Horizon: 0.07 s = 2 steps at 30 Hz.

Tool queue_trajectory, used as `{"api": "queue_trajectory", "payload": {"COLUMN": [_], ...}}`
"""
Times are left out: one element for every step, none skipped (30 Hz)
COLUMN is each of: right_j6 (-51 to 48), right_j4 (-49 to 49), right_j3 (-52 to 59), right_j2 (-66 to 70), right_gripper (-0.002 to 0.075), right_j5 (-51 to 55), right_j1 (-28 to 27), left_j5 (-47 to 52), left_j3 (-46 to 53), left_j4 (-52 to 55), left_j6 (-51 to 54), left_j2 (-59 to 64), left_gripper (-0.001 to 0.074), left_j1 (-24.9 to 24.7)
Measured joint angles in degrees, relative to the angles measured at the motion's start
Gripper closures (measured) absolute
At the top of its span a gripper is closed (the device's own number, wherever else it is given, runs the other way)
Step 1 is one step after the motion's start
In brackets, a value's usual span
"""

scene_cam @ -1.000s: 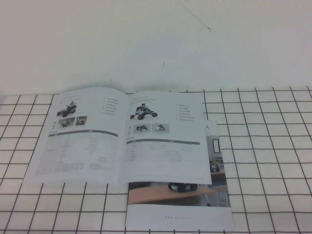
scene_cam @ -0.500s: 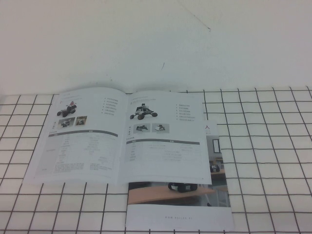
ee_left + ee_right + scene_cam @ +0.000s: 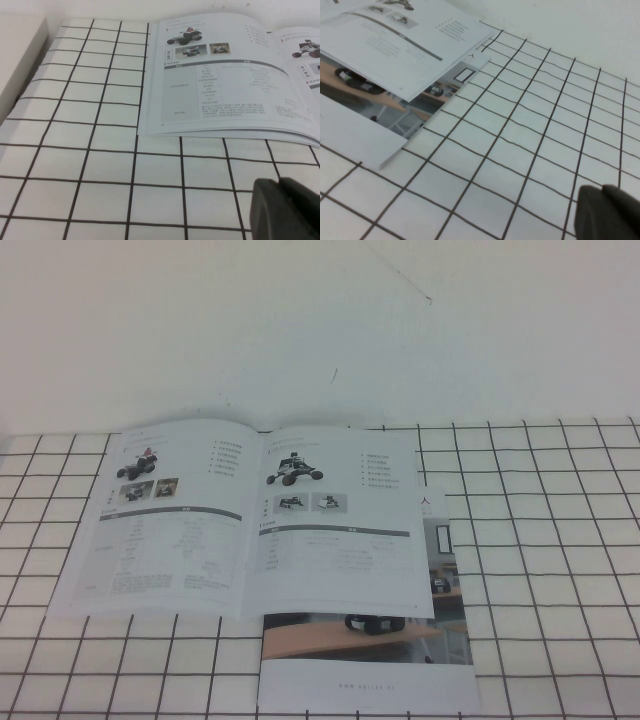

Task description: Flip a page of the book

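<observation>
Open book (image 3: 250, 520) lying flat on the gridded tabletop (image 3: 540, 570), left of centre in the high view, its far edge near the white wall (image 3: 320, 320). The left-hand page (image 3: 165, 515) carries a red-topped vehicle above two small photos, with a grey-barred table below; the facing leaf shows a dark vehicle, two small photos and a second table. The print is too small to read.

The book's near right corner overlaps a brochure (image 3: 365, 665) with a brown floor photo and a white strip. Most of the brochure's upper part is hidden under the book, and its near edge is just inside the frame.

Neither arm appears in the high view. The left gripper (image 3: 286, 209) shows only as a dark blurred mass at the corner of the left wrist view, above bare tabletop, on the robot's side of the book's left half and apart from it; whether it is open or closed cannot be told, and it touches nothing visible. The right gripper (image 3: 609, 214) likewise shows only as a dark corner shape in the right wrist view, over bare grid well apart from the brochure's edge; its opening cannot be told either.
</observation>
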Motion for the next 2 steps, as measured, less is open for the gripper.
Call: {"api": "queue_trajectory", "payload": {"right_j6": [0.00,0.00], "right_j4": [0.00,0.00], "right_j3": [0.00,0.00], "right_j2": [0.00,0.00], "right_gripper": [0.0728,0.0728], "right_j5": [0.00,0.00], "right_j1": [0.00,0.00], "left_j5": [0.00,0.00], "left_j3": [0.00,0.00], "left_j4": [0.00,0.00], "left_j6": [0.00,0.00], "left_j2": [0.00,0.00], "left_gripper": [0.0737,0.0737], "left_j1": [0.00,0.00]}}
